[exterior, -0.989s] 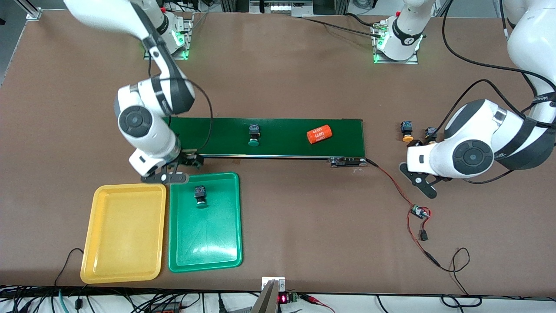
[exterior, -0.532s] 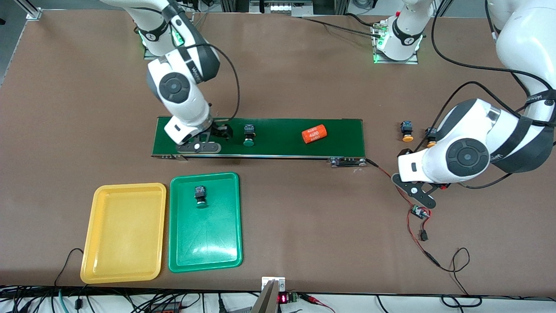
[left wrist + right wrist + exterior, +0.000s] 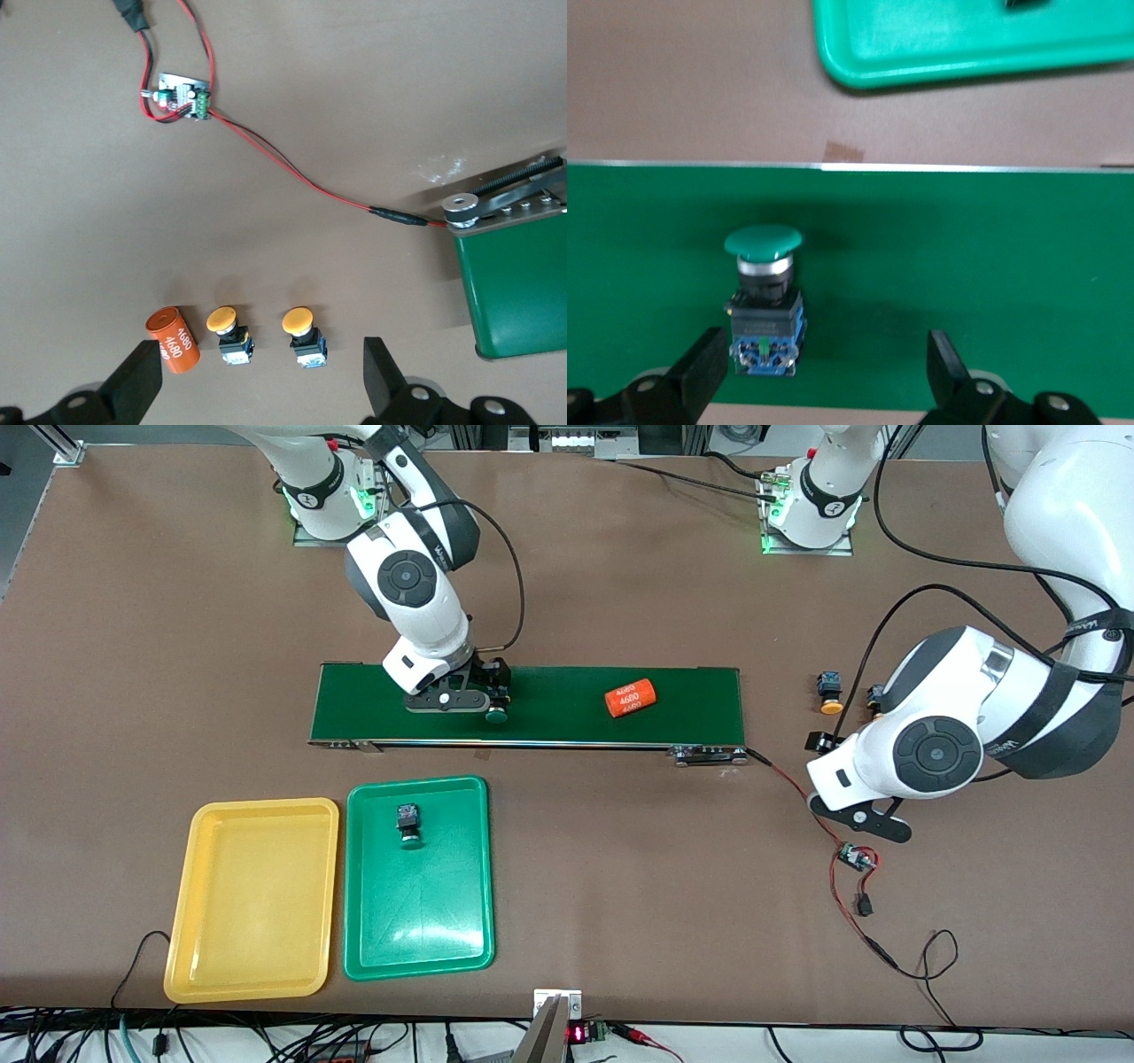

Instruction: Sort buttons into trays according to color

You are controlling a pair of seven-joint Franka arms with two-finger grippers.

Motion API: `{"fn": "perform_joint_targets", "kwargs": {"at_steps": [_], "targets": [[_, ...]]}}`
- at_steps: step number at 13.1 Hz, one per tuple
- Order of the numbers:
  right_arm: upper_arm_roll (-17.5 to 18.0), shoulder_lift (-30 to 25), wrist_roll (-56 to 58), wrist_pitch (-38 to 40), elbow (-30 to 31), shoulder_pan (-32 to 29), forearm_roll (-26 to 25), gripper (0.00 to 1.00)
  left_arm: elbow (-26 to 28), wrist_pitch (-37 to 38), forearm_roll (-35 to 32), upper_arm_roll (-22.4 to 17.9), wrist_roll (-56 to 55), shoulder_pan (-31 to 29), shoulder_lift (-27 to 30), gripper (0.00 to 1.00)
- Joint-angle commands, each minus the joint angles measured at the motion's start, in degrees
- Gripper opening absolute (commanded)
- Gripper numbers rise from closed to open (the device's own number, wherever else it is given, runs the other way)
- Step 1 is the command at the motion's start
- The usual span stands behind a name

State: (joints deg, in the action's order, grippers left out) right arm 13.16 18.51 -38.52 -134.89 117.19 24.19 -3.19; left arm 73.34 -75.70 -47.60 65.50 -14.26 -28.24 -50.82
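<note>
Brown table (image 3: 620,886), big bare stretch between the trays and the wiring at the left arm's end. Dark-green conveyor belt (image 3: 567,726) runs across the middle, long edges parallel to the table front.

Yellow tray (image 3: 204,957) and green tray (image 3: 443,930) sit side by side nearer the front camera than the belt, rims almost touching, a strip of bare table between trays and belt. Yellow tray holds nothing. One green-capped button (image 3: 407,824) lies in the green tray, at its belt end.

Right gripper (image 3: 483,701) is low over the belt, near its right-arm end, fingers spread wide, nothing clamped. Second green button (image 3: 765,301) lies on the belt between the open fingers; from the front only its cap peeks out under the gripper.

Orange cylinder (image 3: 629,698) marked 4680 rests on the belt, well apart from the gripper.

Left gripper (image 3: 855,819) hangs over bare table off the belt's end, fingers apart, holding nothing. Two yellow-capped buttons (image 3: 229,333) (image 3: 303,333) stand side by side on the table past that belt end; front view shows one clearly, the other mostly hidden by the left arm. Another orange cylinder (image 3: 173,339) lies beside them, seen only from the left wrist.

Red-black wire and small circuit board (image 3: 855,857) lie near the left gripper.
</note>
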Motion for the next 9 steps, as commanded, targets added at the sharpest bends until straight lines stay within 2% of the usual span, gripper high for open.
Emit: {"fn": "perform_joint_targets", "kwargs": {"at_steps": [1, 3, 5, 7, 9], "targets": [[0.1, -0.5, -0.9, -0.9, 1.7, 0.5, 0.6, 1.00, -2.1, 0.6, 7.3, -5.9, -0.2, 0.9, 1.1, 1.00], [0.1, -0.1, -0.9, -1.0, 1.9, 0.5, 0.6, 1.00, -1.2, -4.2, 18.3, -16.6, 0.6, 1.6, 5.9, 1.00], [0.1, 0.8, -0.9, -1.0, 1.9, 0.6, 0.6, 1.00, 5.0, -10.7, 27.8, -28.4, 1.1, 6.1, 12.7, 1.00], [0.1, 1.4, -0.9, -1.1, 1.9, 0.5, 0.6, 1.00, 13.3, -17.4, 32.5, -38.7, 1.9, 11.8, 18.6, 1.00], [0.1, 2.5, -0.9, -1.4, 1.6, 0.3, 0.6, 1.00, 20.7, -23.2, 33.6, -46.3, 4.1, 16.5, 22.3, 1.00]]}}
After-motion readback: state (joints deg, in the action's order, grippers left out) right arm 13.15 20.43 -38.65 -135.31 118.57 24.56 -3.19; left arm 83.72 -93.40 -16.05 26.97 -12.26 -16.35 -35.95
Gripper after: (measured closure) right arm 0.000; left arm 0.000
